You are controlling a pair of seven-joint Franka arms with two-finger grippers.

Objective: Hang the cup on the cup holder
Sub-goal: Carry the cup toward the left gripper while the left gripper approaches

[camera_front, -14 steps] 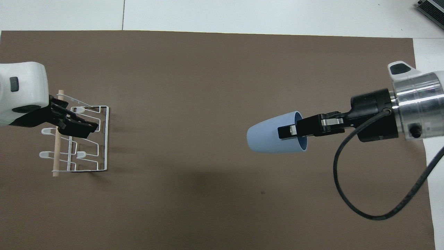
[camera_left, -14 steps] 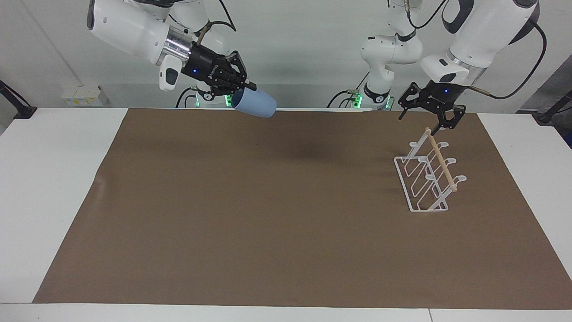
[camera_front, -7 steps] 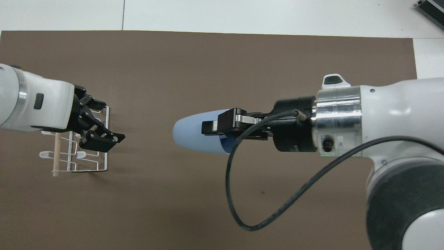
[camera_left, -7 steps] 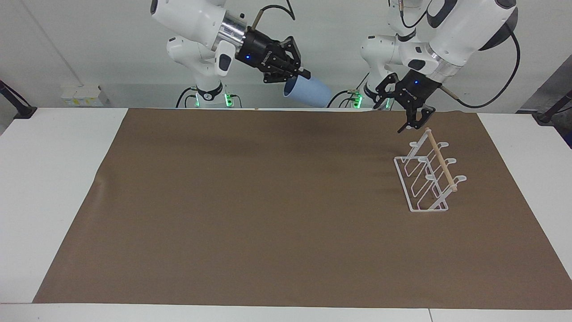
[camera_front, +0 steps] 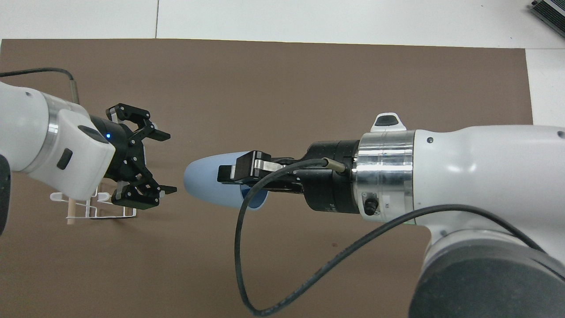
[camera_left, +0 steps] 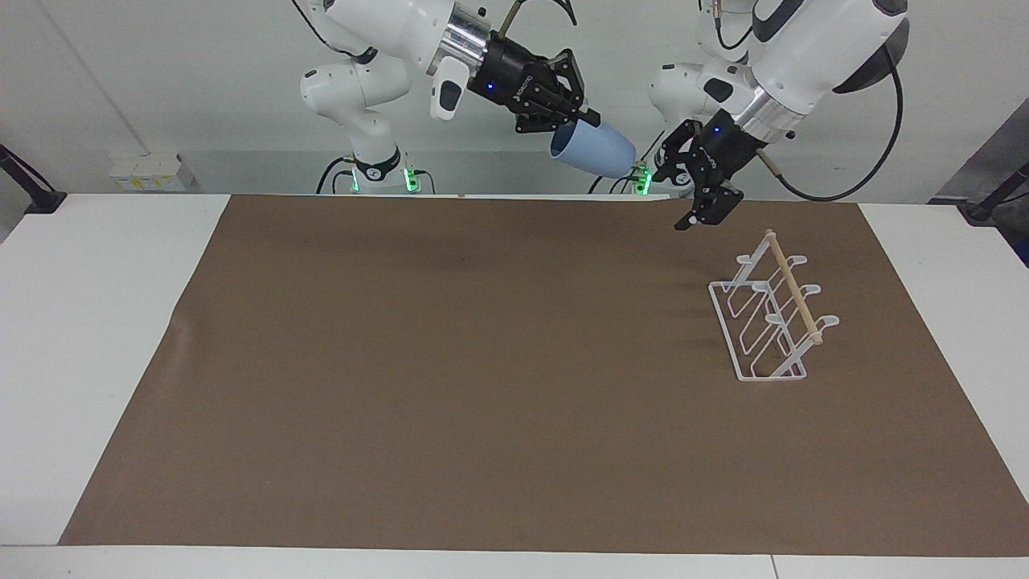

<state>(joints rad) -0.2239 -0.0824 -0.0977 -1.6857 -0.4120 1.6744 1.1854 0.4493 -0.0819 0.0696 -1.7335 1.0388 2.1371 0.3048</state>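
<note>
My right gripper [camera_left: 585, 122] is shut on the rim of the light blue cup [camera_left: 595, 151], with one finger inside and one outside. The cup [camera_front: 205, 185] hangs tilted in the air over the middle of the mat, its base pointing at my left gripper. My left gripper [camera_left: 695, 205] is open in the air and faces the cup's base across a small gap [camera_front: 165, 162]. The white wire cup holder [camera_left: 768, 310] with its wooden dowel stands on the mat toward the left arm's end. From overhead the left arm hides most of the cup holder [camera_front: 88, 214].
A brown mat [camera_left: 482, 362] covers most of the white table [camera_left: 96, 322]. The right arm's black cable [camera_front: 247, 265] loops out below its wrist. A dark device [camera_front: 549, 11] sits at the table's corner farthest from the robots.
The right gripper carried the cup up and toward the left arm's end. The left gripper moved away from above the cup holder and turned to face the cup.
</note>
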